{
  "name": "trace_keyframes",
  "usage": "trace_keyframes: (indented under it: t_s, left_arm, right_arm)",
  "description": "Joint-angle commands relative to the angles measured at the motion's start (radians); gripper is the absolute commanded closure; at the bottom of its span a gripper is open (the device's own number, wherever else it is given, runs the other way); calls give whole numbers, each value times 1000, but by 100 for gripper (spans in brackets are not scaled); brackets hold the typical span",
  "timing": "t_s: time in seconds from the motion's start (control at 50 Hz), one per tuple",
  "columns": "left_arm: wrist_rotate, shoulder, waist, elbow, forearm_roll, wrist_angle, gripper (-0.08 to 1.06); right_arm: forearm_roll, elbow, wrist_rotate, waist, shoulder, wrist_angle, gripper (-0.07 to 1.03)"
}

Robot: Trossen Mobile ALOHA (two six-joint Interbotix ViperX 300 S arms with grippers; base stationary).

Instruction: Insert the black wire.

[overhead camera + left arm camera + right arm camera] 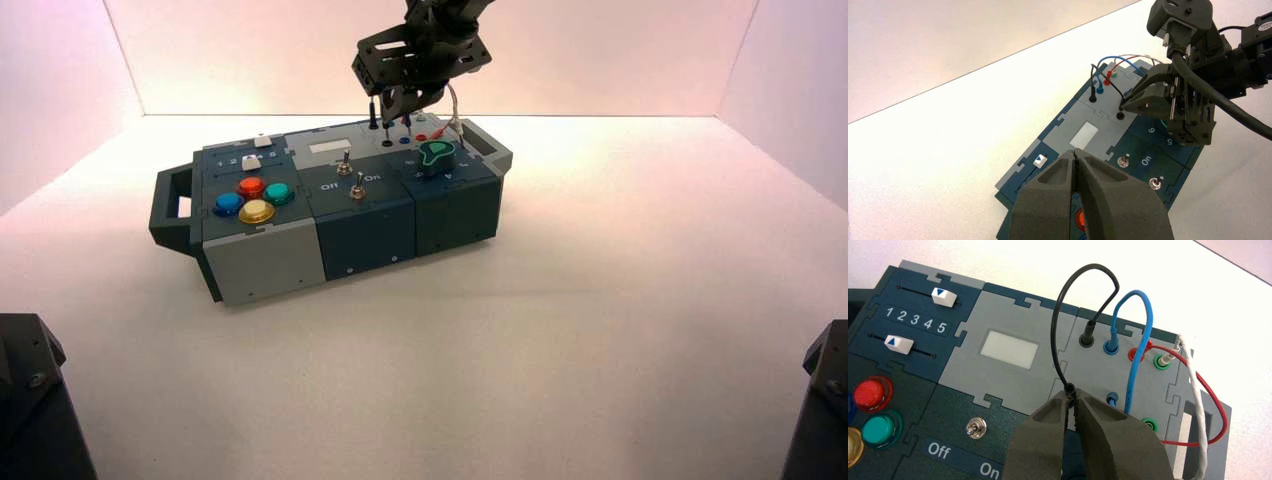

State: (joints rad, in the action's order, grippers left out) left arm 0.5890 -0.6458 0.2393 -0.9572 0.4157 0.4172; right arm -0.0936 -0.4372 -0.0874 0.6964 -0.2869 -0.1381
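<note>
Black wire [1055, 322] loops up from the black socket [1086, 340] at the far edge of the box [1010, 365]; its other plug is pinched between the right gripper's [1071, 396] nearly closed jaws, angled down over the front black socket [1120, 115]. Left gripper [1075, 152], closed and empty, hangs above the box.

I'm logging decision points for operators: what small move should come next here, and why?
Probably the right tool should ease the gripped plug down into the black socket: the black wire's other end already sits in its socket, and this plug hovers just above.
</note>
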Motion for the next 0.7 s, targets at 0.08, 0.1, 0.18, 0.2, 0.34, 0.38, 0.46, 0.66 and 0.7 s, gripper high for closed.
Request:
trace_keyframes:
  t_s: [0.08, 0.1, 0.18, 0.2, 0.34, 0.38, 0.46, 0.66, 0.7]
  left_arm:
    - [-2, -6, -3, 11, 0, -9, 101]
    - [-3, -6, -3, 11, -2, -9, 101]
    - [-3, -6, -5, 11, -2, -9, 101]
    - [-3, -6, -3, 11, 0, -9, 101]
    - [-2, -6, -3, 11, -2, -9, 101]
    - [-2, -6, -3, 11, 0, -9, 101]
    - [-2, -6, -5, 11, -2, -9, 101]
    - [-3, -8, -3, 11, 0, -9, 101]
    - [-2, -8, -3, 11, -2, -9, 101]
  right_arm:
    - [-8, 12, 3, 5, 18, 11, 98]
    - [-9, 12, 3, 5, 17, 11, 98]
    - [-11, 11, 3, 9, 17, 11, 98]
    - [-11, 12, 2, 11, 17, 11, 98]
    - [-12, 9, 2, 12, 14, 11, 98]
    - [-14, 9, 2, 12, 12, 11, 98]
    - [-12, 8, 3, 12, 6, 11, 98]
    - [-11, 6, -2, 6, 2, 12, 98]
    - [-8, 6, -2, 9, 2, 14, 98]
